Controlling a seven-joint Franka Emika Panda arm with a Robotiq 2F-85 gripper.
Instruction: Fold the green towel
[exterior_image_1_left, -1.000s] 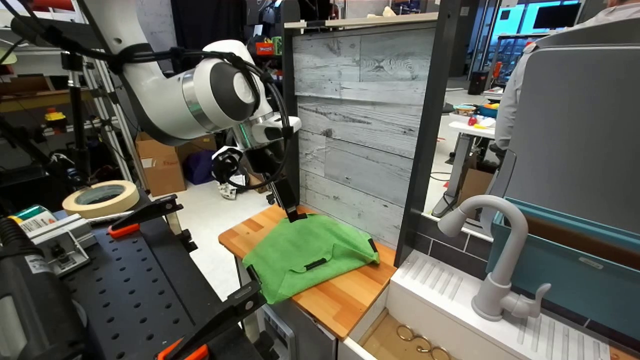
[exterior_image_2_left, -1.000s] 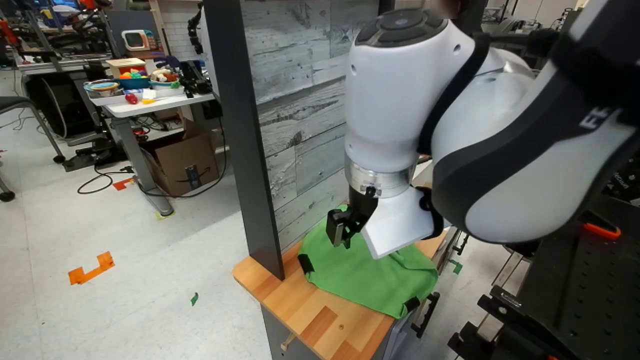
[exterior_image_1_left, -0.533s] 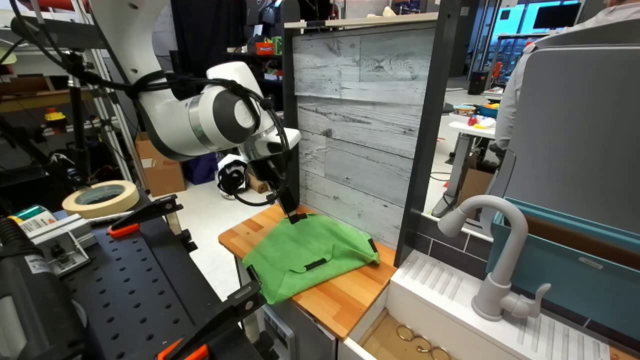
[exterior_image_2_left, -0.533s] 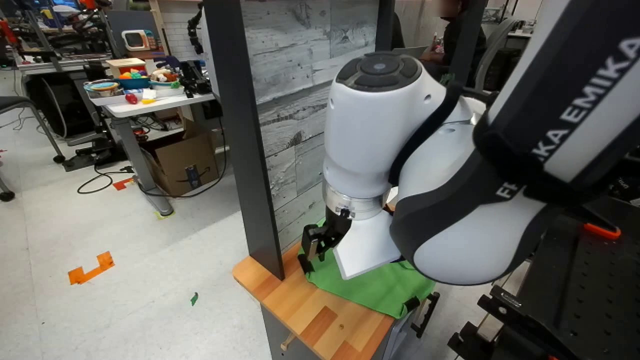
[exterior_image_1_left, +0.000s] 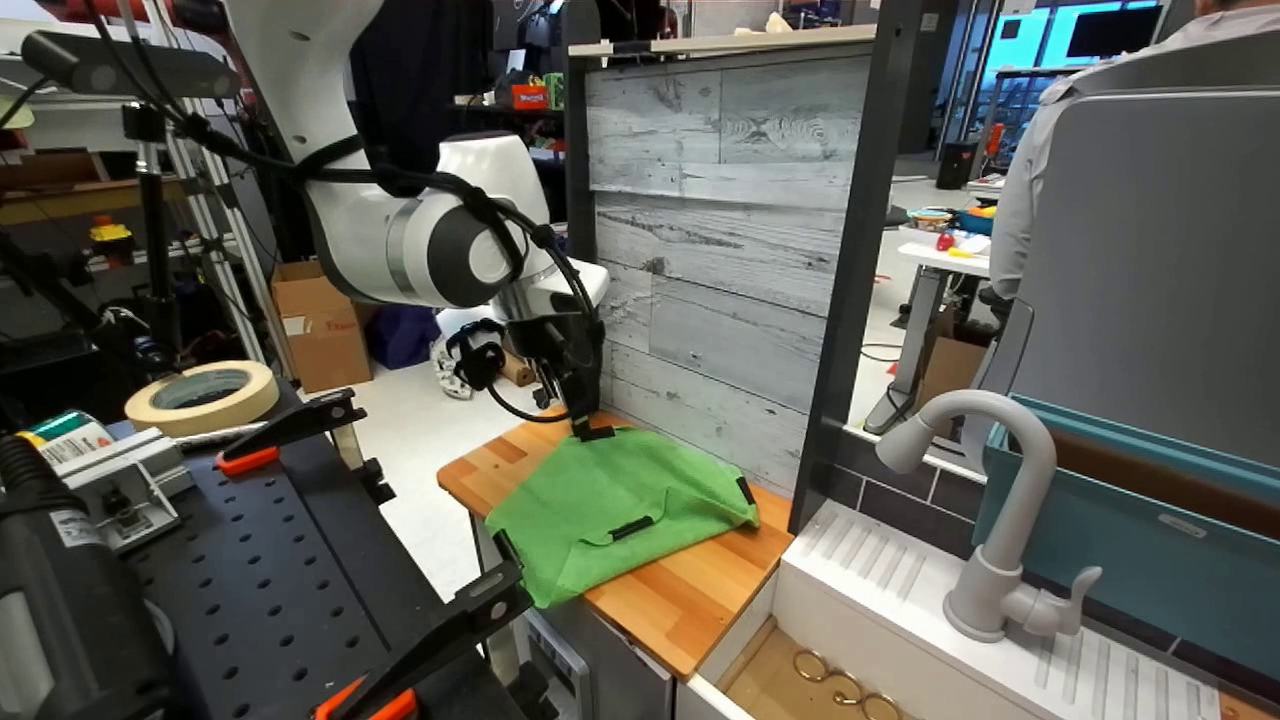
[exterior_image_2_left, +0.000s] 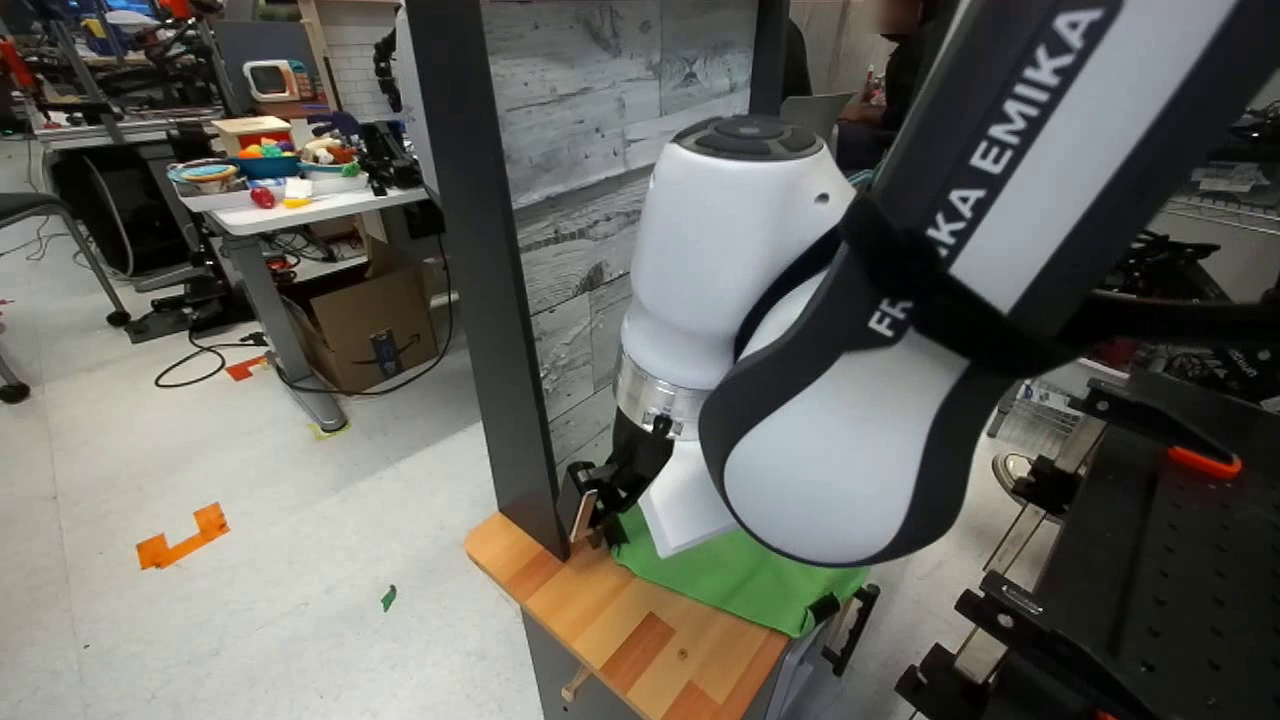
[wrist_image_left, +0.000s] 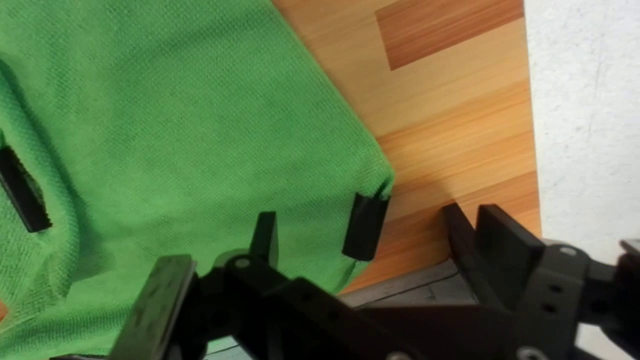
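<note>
The end effector (wrist_image_left: 362, 219) is standing with its fingers (wrist_image_left: 263, 236) spread wide, holding nothing. Beneath it, the green towel (wrist_image_left: 200, 140) is lying on the worktop (wrist_image_left: 450, 115), stretching away mostly to one side, while a corner wearing a black strip (wrist_image_left: 366, 227) is sitting between the fingers. Whether they are touching the cloth, I cannot tell. Farther from the end effector, a second strip (wrist_image_left: 22, 192) is resting on an edge that seems turned inward, so the step in hand is probably readying another fold. The next move is likely calling for pinching the nearer corner, lifting and carrying it across.
</note>
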